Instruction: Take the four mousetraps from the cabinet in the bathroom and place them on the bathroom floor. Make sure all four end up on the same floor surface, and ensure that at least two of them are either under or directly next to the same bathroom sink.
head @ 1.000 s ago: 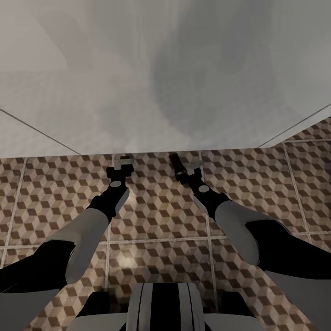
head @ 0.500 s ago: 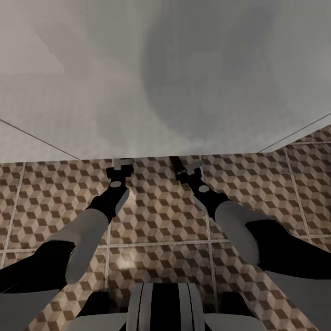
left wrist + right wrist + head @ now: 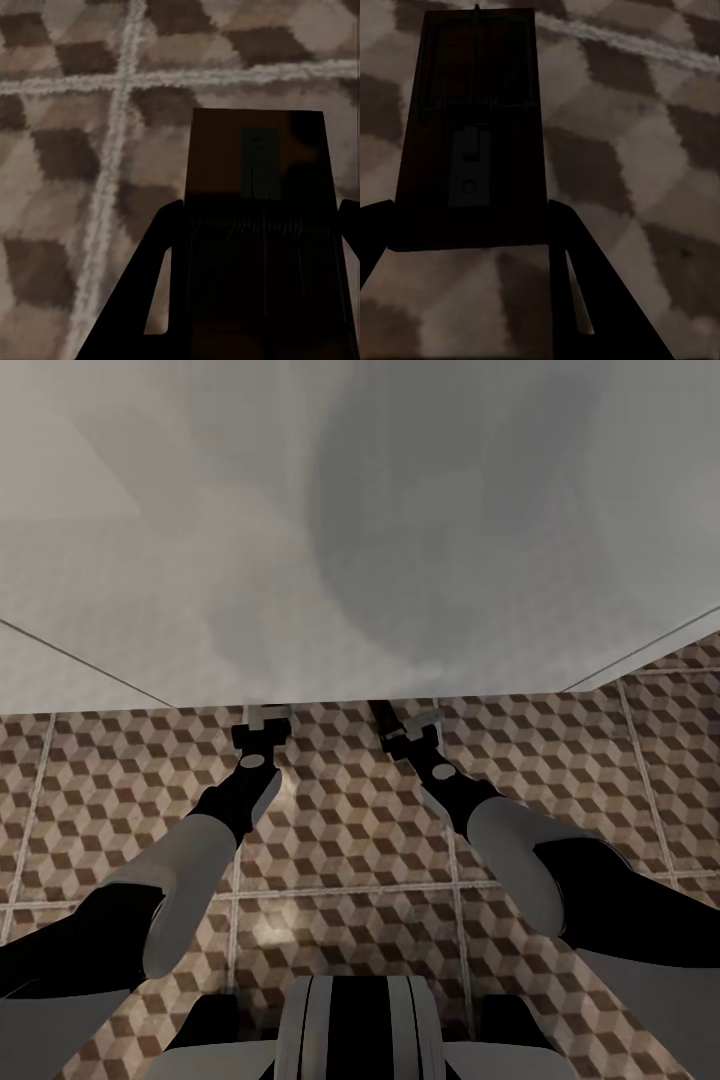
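Both arms reach forward low over the bathroom floor point(image 3: 340, 830) of brown and cream cube tiles. My left gripper point(image 3: 265, 718) is shut on a dark wooden mousetrap point(image 3: 259, 172), which lies flat between the fingers point(image 3: 154, 292) just above the tiles. My right gripper point(image 3: 402, 720) is shut on another mousetrap point(image 3: 472, 127), whose wire and metal plate show. That trap appears in the head view as a dark brown strip point(image 3: 381, 710). Both grippers' tips sit at the lower edge of a broad pale surface point(image 3: 360, 540). I cannot tell whether that surface is the bathroom sink.
The pale grey-white surface spans the upper half of the head view, with seams running off at both sides. Tiled floor point(image 3: 660, 760) continues past it on the right. My base point(image 3: 350, 1025) shows at the near edge, between the arms.
The view has crept forward, so the pale surface's lower edge now sits closer over the gripper tips. Both arms and their traps keep the same pose.
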Robot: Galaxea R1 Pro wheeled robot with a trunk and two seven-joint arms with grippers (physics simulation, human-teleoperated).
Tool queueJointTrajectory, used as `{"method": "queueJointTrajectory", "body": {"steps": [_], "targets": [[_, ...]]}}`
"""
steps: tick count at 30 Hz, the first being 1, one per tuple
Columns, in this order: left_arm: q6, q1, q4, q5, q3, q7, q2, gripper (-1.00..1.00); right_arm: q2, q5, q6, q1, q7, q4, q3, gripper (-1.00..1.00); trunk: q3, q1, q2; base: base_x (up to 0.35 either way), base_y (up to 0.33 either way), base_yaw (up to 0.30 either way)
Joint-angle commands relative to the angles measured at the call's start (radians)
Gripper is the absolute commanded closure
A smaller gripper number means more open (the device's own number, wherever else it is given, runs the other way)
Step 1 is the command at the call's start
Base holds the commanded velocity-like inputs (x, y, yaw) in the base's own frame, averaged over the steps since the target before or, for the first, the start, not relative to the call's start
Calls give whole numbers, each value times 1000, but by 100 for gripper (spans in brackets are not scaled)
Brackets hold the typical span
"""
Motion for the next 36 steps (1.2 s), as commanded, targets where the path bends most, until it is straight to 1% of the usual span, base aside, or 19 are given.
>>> {"method": "queueJointTrajectory", "body": {"steps": [1,10,36], "targets": [[0,-1,1,-8,-4,10,0,100,0,0,-3,-1,-3,2,6,100,0,0,0,0,0,0],[0,1,3,-7,-4,10,-3,100,0,0,-19,-1,-3,3,7,100,0,0,0,0,0,0],[0,3,10,-7,-4,10,-1,100,0,-2,-21,-1,-3,3,7,100,0,0,0,0,0,0]]}}
